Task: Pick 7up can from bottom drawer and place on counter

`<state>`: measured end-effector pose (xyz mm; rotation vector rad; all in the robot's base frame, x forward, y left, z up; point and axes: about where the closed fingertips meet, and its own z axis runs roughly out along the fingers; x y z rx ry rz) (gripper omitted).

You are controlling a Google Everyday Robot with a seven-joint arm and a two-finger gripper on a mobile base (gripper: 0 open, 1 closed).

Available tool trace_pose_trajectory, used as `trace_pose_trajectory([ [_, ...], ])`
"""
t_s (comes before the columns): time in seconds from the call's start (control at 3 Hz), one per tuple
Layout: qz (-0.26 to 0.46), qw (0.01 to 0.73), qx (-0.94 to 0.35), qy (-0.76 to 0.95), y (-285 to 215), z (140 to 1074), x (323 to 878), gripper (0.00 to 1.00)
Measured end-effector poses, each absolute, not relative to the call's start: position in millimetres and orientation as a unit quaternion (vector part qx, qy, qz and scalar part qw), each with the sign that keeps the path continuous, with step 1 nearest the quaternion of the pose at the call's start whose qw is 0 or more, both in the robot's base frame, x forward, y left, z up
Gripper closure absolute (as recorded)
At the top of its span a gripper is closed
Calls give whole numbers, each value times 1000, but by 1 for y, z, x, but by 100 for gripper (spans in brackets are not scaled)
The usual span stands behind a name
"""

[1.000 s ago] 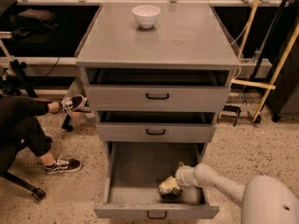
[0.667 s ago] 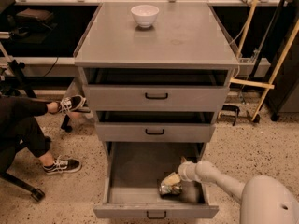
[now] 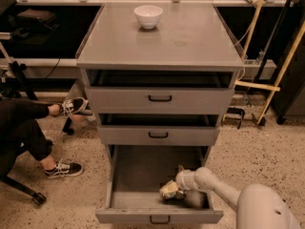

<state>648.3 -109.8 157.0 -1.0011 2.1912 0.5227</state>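
The 7up can (image 3: 168, 190), dented and silvery-white, lies in the open bottom drawer (image 3: 128, 175) towards its front right. My gripper (image 3: 177, 191) reaches down into the drawer from the lower right and sits right against the can's right side. Its white wrist (image 3: 187, 179) and arm (image 3: 224, 190) hide part of the drawer floor. The grey counter (image 3: 190, 37) tops the cabinet, well above the gripper.
A white bowl (image 3: 148, 16) stands at the back of the counter. The two shallower drawers (image 3: 159, 99) above are pulled out slightly. A seated person's legs and black sneakers (image 3: 64, 168) are on the floor to the left. Wooden poles (image 3: 281, 70) lean at the right.
The arm has shifted slightly inside the drawer while staying at the can. The can has stayed in about the same place.
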Motion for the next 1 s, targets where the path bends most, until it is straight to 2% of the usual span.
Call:
trace_pose_trajectory([
  [0.33,246,288,-420,825,-99,134,624,0],
  [0.67,246,288,-420,825,-99,134,624,0],
  [1.0,209,286,-435,828,-107,127,626,0],
])
